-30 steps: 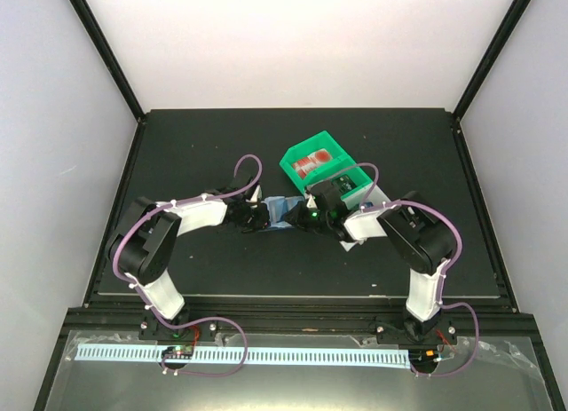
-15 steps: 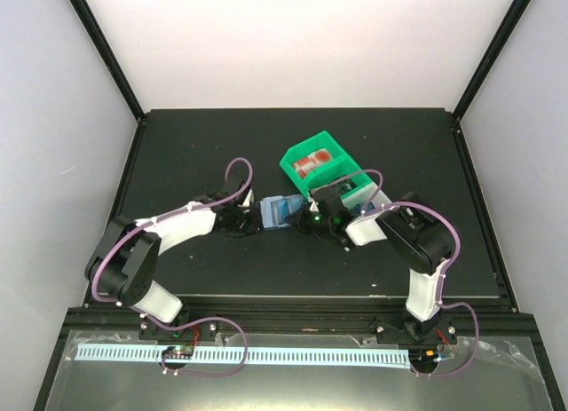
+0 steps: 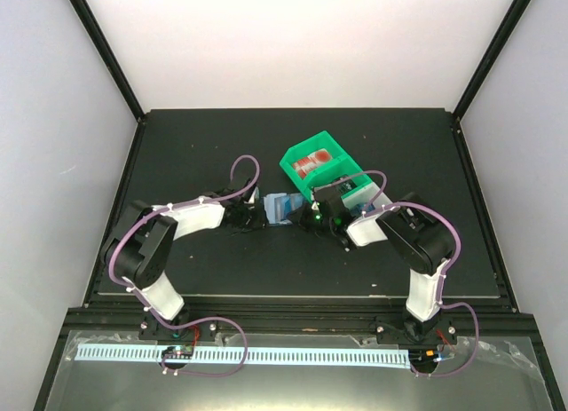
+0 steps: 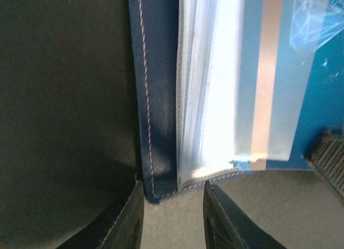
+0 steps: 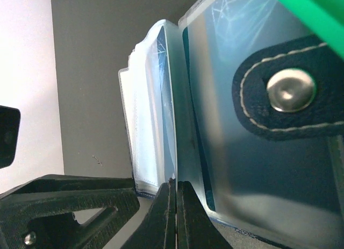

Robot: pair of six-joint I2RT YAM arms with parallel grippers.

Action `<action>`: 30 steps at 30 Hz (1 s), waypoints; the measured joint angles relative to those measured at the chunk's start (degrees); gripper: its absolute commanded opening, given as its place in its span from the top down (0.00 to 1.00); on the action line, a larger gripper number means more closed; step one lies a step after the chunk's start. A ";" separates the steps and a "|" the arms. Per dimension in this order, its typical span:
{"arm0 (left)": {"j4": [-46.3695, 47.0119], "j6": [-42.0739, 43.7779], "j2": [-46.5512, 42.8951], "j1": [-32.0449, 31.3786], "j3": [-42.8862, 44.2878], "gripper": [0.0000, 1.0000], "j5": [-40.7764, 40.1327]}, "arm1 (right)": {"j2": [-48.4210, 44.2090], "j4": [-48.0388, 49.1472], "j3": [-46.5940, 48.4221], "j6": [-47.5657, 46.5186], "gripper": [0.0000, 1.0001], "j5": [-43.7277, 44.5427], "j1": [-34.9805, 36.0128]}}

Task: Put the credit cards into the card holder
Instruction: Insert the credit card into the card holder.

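The card holder, navy with clear inner sleeves, stands fanned open on the black mat between both grippers. My left gripper is open, and the holder's stitched navy corner sits just past its fingertips, not gripped. A blue card with a pale stripe shows through a sleeve. My right gripper is shut, pinching the lower edge of one clear sleeve. The snap tab lies on the cover beside it. Red-and-white credit cards lie in the green bin.
The green bin stands right behind the holder, and its rim crosses the top right of the right wrist view. Something white lies partly under the right arm. The mat's raised frame runs along the near side.
The left jaws have opened and the left arm has shifted back toward the holder. The right jaws have closed on a sleeve. The holder's leaves stand more upright and fanned.
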 measured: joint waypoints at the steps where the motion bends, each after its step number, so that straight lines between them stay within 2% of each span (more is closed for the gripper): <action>1: 0.68 -0.02 0.17 0.00 0.17 0.67 0.02 | 0.00 0.00 0.00 0.11 0.99 0.22 0.00; 12: 5.51 -0.81 -0.59 0.00 -0.87 0.67 -1.53 | 0.00 0.42 -0.11 0.46 0.99 0.74 -0.07; 30: 5.35 -2.21 5.22 0.04 3.34 0.97 -3.85 | -0.59 2.97 -2.01 4.33 0.99 5.05 -0.28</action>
